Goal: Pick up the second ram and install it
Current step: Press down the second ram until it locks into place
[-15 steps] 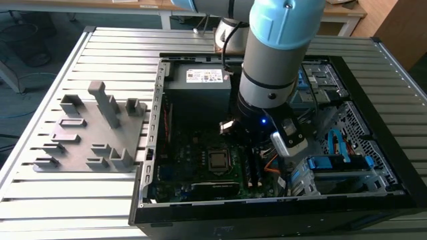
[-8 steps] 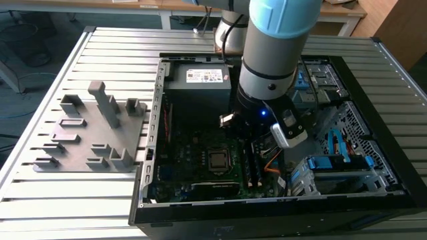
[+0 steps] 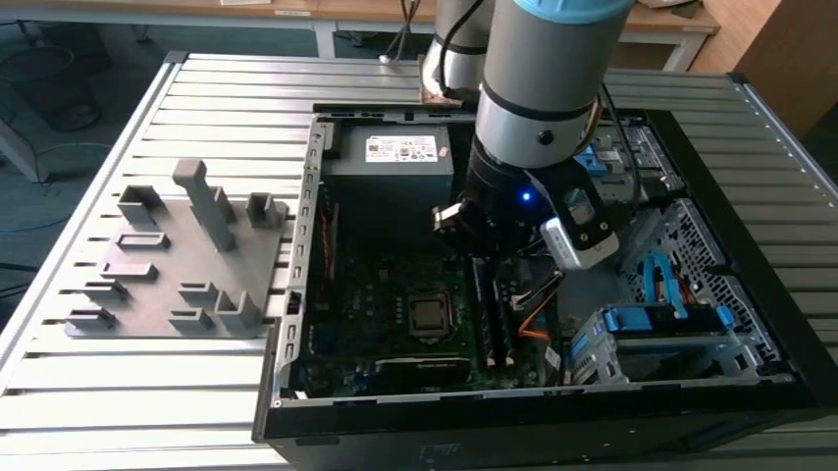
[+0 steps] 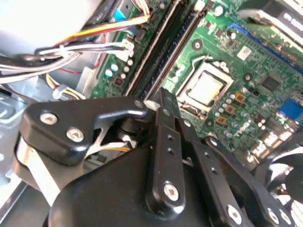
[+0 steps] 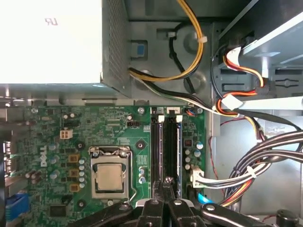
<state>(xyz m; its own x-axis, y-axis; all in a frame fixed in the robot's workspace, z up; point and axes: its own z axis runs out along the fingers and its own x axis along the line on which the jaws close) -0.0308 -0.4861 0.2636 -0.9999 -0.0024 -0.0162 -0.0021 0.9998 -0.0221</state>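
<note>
two long dark memory slots [image 5: 169,151] beside the silver square processor socket [image 5: 110,177] sit under the black gripper [image 5: 163,204], fingers together; pressing should stay square along the slot.

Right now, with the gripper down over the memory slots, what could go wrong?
1. The gripper sits low at one end of the memory slots. A push slightly off line could strain a slot or the board.
2. The wire bundle runs close beside the slots and could snag on the gripper's linkage.
3. The CPU lies exposed on the slots' other side, so a sideways slip might strike it.
</note>
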